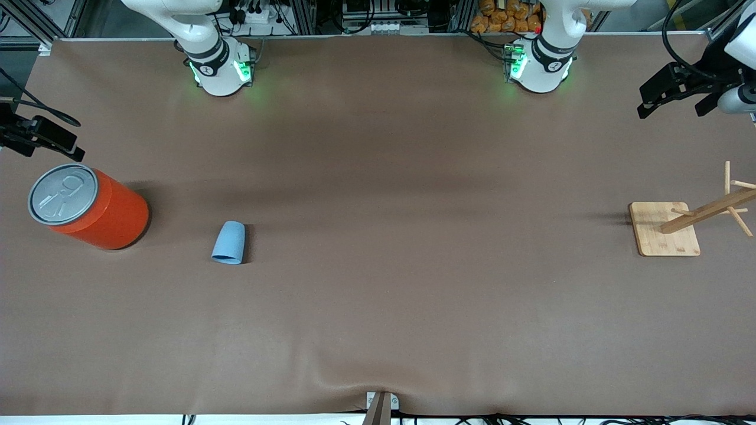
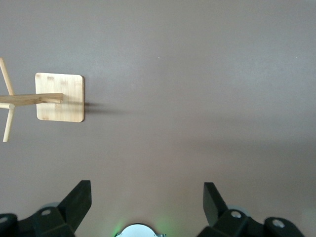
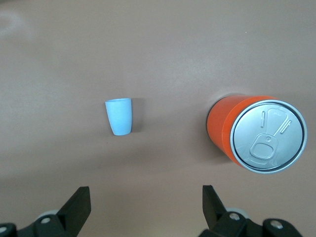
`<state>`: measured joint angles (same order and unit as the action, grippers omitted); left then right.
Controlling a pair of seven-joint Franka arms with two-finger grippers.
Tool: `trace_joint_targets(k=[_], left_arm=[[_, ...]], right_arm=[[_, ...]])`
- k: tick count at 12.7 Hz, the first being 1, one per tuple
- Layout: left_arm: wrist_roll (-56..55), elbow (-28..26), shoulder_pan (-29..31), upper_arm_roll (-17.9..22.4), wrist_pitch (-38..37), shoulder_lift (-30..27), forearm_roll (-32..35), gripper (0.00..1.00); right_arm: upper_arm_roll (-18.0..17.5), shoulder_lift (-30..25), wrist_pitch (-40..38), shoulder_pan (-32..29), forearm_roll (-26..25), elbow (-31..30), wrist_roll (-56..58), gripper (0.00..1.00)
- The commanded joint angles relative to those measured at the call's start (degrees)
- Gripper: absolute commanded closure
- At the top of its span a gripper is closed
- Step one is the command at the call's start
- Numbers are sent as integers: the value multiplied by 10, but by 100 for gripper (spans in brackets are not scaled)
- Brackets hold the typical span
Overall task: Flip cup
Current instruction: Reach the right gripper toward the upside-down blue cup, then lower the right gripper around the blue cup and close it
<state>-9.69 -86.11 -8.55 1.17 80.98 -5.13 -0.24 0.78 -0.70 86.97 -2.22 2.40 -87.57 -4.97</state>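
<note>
The light-blue cup (image 1: pixel 229 242) lies on the brown table (image 1: pixel 378 307), its closed base pointing toward the robots' edge and its wider rim toward the front camera's edge. It sits in the right arm's half of the table, well in from every edge. Beside it, closer to the right arm's end of the table, stands the large orange can (image 1: pixel 88 206) with a grey pull-tab top, upright and apart from the cup.

The right gripper (image 1: pixel 41 137) hangs in the air over the table edge at the right arm's end, just above the can; its wrist view shows its two black fingers (image 3: pixel 74 210) spread wide with nothing between them.

The left gripper (image 1: pixel 673 88) hovers over the table corner at the left arm's end, beside the robots' edge, fingers (image 2: pixel 76 202) likewise wide apart and empty. Near that end stands a wooden peg rack (image 1: pixel 706 209) on a square bamboo base (image 1: pixel 652 236).
</note>
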Motion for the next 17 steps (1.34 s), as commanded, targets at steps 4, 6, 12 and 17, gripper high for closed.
trace_joint_targets(k=[4, 6, 12, 17], left_arm=[[13, 4, 2, 1, -6, 0, 4, 0], [13, 4, 1, 1, -6, 1, 5, 0], [13, 5, 1, 1, -6, 0, 3, 0], [12, 5, 2, 1, -6, 0, 4, 0]], right_arm=[[1, 4, -8, -2, -4, 9, 8, 0], [2, 17, -8, -8, 6, 13, 4, 0], [0, 140, 1, -1, 9, 19, 12, 0], [-1, 198, 144, 44, 31, -65, 3, 0]])
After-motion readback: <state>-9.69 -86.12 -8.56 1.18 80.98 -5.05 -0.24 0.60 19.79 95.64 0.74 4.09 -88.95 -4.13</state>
